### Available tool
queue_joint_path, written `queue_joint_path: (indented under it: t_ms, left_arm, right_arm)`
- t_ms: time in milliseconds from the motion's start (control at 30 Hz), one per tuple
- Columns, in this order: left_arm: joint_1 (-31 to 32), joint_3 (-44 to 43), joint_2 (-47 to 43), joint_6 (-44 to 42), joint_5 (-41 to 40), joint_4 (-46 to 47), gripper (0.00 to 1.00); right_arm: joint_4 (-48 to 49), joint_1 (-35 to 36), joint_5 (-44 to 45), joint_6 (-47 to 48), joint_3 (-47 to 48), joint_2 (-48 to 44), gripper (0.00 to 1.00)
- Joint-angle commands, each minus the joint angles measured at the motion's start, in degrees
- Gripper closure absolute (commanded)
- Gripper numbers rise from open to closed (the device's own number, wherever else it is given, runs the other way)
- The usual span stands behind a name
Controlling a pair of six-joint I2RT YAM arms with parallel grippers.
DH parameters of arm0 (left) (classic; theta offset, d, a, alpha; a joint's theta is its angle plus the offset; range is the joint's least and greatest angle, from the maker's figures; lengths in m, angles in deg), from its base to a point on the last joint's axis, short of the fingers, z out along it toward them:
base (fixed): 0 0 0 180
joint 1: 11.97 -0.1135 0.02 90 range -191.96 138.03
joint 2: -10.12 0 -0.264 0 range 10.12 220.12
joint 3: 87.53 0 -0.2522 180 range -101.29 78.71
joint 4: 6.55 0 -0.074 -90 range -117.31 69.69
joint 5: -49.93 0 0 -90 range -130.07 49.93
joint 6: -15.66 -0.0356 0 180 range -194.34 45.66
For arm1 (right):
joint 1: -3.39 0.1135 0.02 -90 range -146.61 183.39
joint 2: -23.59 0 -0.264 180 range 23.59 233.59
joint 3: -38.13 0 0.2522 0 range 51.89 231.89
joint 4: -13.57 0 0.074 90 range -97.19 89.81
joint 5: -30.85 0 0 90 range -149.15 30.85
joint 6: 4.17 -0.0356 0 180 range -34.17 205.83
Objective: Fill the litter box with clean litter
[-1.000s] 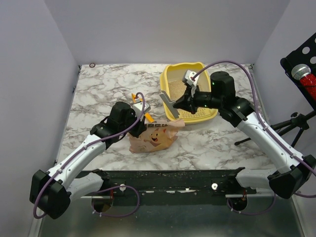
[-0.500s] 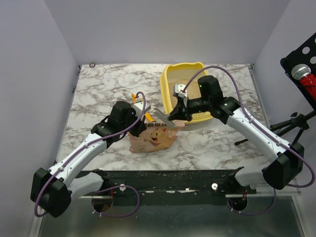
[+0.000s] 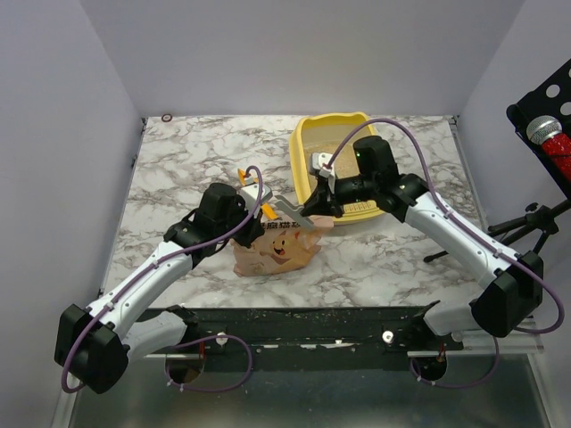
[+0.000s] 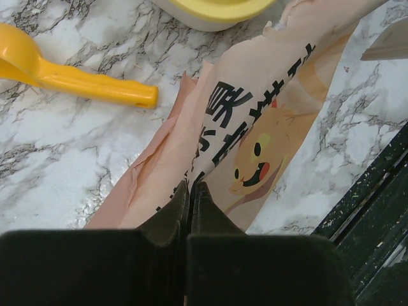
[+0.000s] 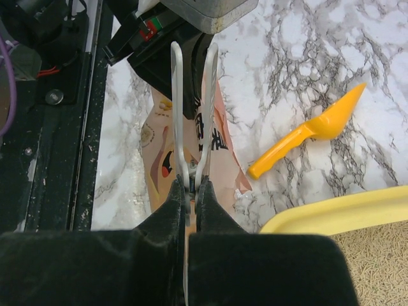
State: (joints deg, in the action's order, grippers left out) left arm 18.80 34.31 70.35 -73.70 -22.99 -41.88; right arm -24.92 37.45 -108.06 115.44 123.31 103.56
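Note:
The yellow litter box (image 3: pixel 306 134) stands at the back right of the table with beige litter (image 3: pixel 346 143) in it; its rim (image 5: pixel 331 213) and litter (image 5: pixel 376 268) also show in the right wrist view. The pinkish-tan bag (image 3: pixel 277 250) lies in front of it. My left gripper (image 3: pixel 254 218) is shut on the bag's top edge (image 4: pixel 268 95), with its fingertips (image 4: pixel 190 185) pinching the film. My right gripper (image 3: pixel 308 207) is shut on a white spring clip (image 5: pixel 191 95), its fingertips meeting (image 5: pixel 190 183) on the clip's handles. The clip's prongs stand apart over the bag (image 5: pixel 159 159).
An orange scoop (image 4: pixel 76 80) lies on the marble behind the bag, left of the litter box; it also shows in the right wrist view (image 5: pixel 312 131). The black table-front rail (image 5: pixel 57 127) runs along the near edge. A microphone stand (image 3: pixel 544 134) is off the table to the right.
My right arm has carried the clip leftward, from over the litter box's front rim to over the bag's top. The left arm and the bag have stayed put.

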Motion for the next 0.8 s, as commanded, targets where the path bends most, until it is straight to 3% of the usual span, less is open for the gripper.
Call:
queue_joint_path:
  t_ms: [0,767]
  left_arm:
    - [0.1,-0.2,-1.0,0.1,-1.2,-1.6,1.0]
    - [0.1,-0.6,-0.3,0.7,-0.5,-1.8,1.0]
  right_arm:
    - [1.2,-0.1,2.8,2.1,0.5,1.2,1.0]
    - [0.3,0.4,5.8,2.7,0.2,-2.8,1.0]
